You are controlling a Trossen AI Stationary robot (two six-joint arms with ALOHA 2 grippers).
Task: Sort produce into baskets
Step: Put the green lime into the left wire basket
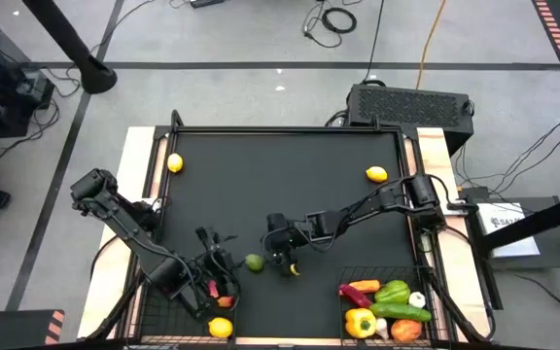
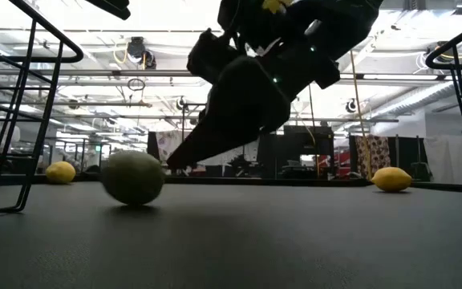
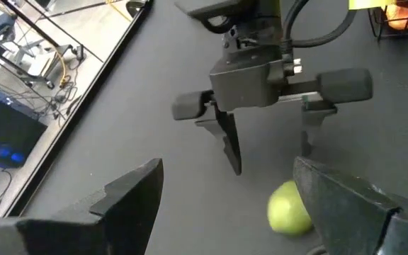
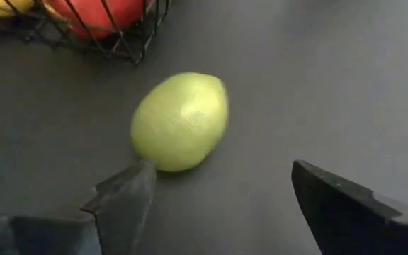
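Observation:
A green lime point(image 1: 254, 262) lies on the black mat near the table's front middle; it also shows in the right wrist view point(image 4: 181, 120), the left wrist view point(image 3: 289, 209) and the low view point(image 2: 132, 177). My right gripper point(image 1: 285, 262) is open just to the lime's right, fingers pointing down, one fingertip point(image 4: 137, 177) close beside it. My left gripper point(image 1: 212, 251) is open and empty to the lime's left, by the left basket point(image 1: 185, 309), which holds a lemon point(image 1: 221, 328) and a red apple point(image 4: 105, 10). The right basket point(image 1: 434, 282) holds peppers, a cucumber and other produce.
Two lemons lie on the mat toward the far side, one at the left point(image 1: 175, 163) and one at the right point(image 1: 377, 175). A black grilled box point(image 1: 411, 105) stands behind the table. The two grippers stand close together, with the lime between them.

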